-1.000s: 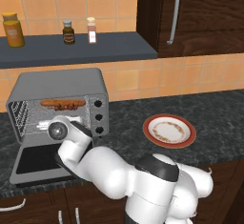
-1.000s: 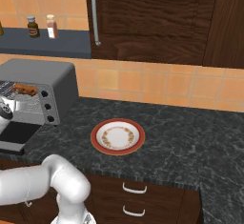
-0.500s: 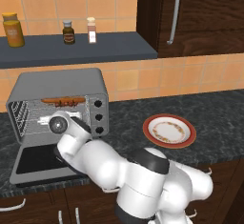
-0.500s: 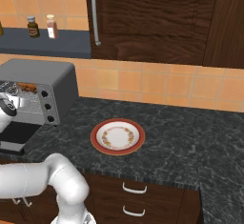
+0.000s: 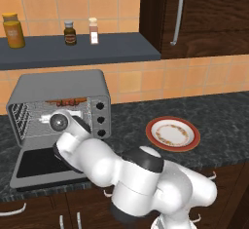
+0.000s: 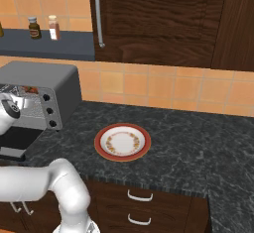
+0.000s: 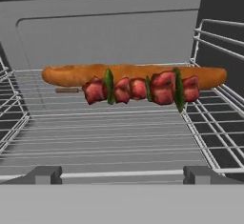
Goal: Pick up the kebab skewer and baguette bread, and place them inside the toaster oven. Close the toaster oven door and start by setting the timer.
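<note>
Inside grey metal toaster oven (image 5: 61,87), on its wire rack (image 7: 109,137): red-chunk kebab skewer (image 7: 140,89) just in front of long tan baguette bread (image 7: 133,74), both well beyond the empty, spread-apart fingers (image 7: 46,174).

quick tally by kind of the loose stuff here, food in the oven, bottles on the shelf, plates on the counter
Food items on the wire rack inside the boxy grey toaster oven: 2 (chunky red-brown kebab skewer, slim tan baguette bread)
Bottles on the dark shelf: 3 (orange jar, dark brown bottle, small white-labelled shaker)
Red-rimmed round plates: 1
Total: 6
</note>
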